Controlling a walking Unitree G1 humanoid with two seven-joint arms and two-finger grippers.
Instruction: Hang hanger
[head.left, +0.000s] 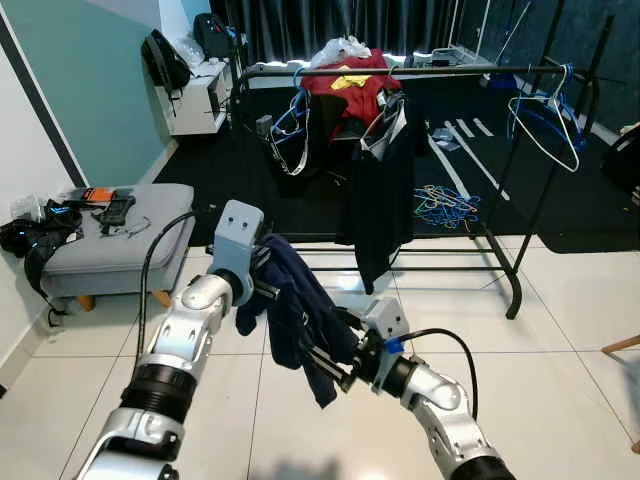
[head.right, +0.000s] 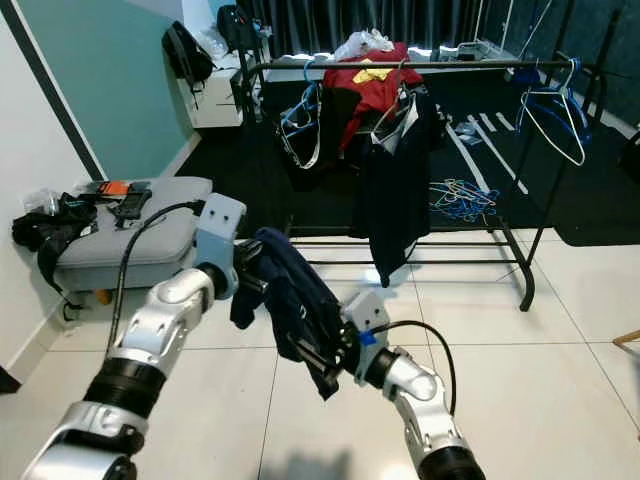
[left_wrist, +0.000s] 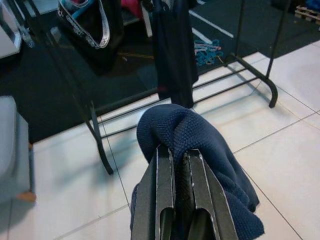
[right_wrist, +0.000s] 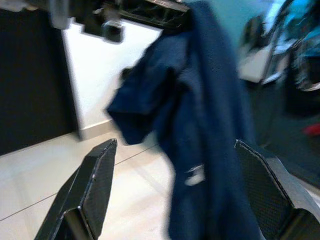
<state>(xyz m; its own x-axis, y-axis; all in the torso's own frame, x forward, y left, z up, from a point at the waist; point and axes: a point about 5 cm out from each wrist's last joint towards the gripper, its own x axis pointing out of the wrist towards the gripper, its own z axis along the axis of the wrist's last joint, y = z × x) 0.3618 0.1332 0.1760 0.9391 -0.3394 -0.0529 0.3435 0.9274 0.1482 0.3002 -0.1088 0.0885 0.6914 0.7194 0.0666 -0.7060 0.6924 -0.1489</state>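
Left gripper (left_wrist: 175, 165) was clamped on the top fold of a navy garment (head.left: 300, 315), fingers pressed together with fabric bunched between and over them; garment hung down from it above the white tile floor (head.left: 560, 360). Right gripper (right_wrist: 175, 165) sat just below and beside, fingers spread wide with the cloth hanging between them, not pinching it. No hanger visible inside the navy garment; cannot tell if one was in there. Clothes rack (head.left: 520, 70) stood well ahead at the edge of the dark carpet, with a black garment (head.left: 380, 190) hung mid-rail, a red garment (head.left: 350, 80) lying behind the rack, empty white and blue hangers (head.left: 545, 115) near the rack's right end; loose hangers (head.left: 445, 205) lay under the rack; grey bench (head.left: 110, 250) at left with clutter on it.
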